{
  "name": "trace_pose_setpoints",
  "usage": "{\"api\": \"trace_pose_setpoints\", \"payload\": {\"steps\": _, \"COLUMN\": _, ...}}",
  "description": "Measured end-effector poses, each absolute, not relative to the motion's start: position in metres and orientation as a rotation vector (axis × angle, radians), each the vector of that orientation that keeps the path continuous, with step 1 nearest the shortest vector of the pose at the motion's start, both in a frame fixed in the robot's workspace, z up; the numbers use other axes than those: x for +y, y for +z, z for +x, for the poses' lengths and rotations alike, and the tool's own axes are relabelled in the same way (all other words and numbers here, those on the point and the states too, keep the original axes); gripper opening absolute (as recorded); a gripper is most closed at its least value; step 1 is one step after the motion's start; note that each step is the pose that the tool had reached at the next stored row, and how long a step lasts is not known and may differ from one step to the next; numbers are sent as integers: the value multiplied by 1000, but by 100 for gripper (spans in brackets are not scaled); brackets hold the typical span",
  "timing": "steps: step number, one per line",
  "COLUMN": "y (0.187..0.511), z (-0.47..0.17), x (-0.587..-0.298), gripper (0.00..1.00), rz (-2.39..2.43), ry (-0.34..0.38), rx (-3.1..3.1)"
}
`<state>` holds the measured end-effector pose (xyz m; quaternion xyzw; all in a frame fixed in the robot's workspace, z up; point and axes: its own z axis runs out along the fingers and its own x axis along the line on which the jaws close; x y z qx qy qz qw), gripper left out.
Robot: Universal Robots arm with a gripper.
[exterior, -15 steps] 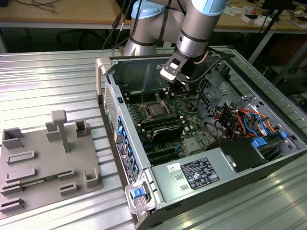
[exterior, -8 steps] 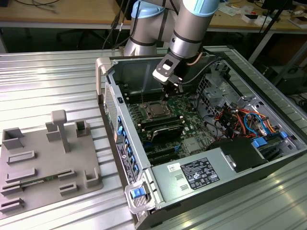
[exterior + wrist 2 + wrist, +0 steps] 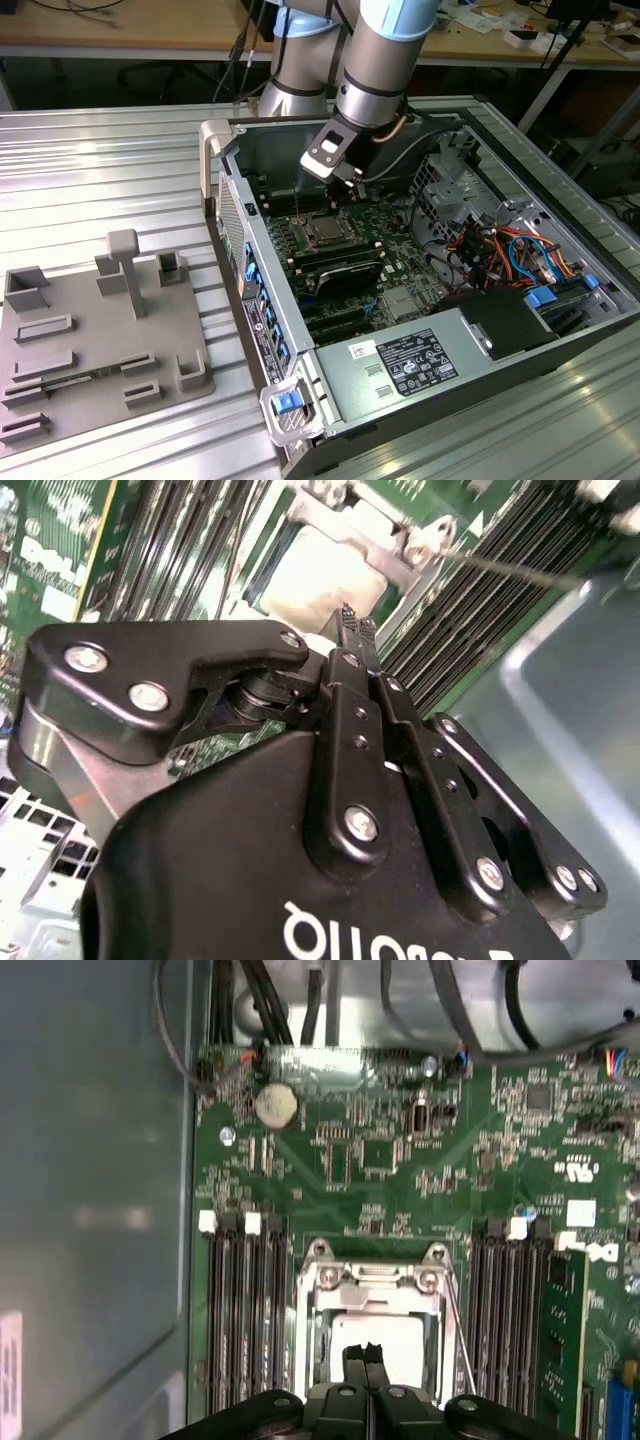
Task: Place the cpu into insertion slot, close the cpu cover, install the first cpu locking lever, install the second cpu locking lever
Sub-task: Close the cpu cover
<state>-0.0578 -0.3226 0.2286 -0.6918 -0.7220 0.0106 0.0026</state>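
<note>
The cpu (image 3: 390,1340) shows its pale silvery top lying flat in the insertion slot (image 3: 312,1360) on the green board. The cpu cover (image 3: 375,1278) lies flat around it as a silver frame. A thin wire locking lever (image 3: 456,1330) runs slanted along one side of the socket; it also shows as a thin rod, the lever (image 3: 500,565). My gripper (image 3: 365,1352) hangs just over the cpu's middle, fingers pressed together with nothing seen between them. In the exterior view the gripper (image 3: 348,192) sits above the cpu (image 3: 325,228) inside the open computer case.
Long black memory slots (image 3: 240,1310) flank the socket on both sides. The case's walls (image 3: 262,262) surround the board, with a power supply (image 3: 400,365) and coloured cables (image 3: 505,250) nearby. A grey fixture plate (image 3: 95,345) lies on the metal table at the exterior view's left.
</note>
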Motion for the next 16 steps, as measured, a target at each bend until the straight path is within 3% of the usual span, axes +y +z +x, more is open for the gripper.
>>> {"api": "trace_pose_setpoints", "payload": {"steps": 16, "y": 207, "z": -85, "x": -323, "gripper": 11, "rz": -2123, "ry": 28, "rx": -2304}}
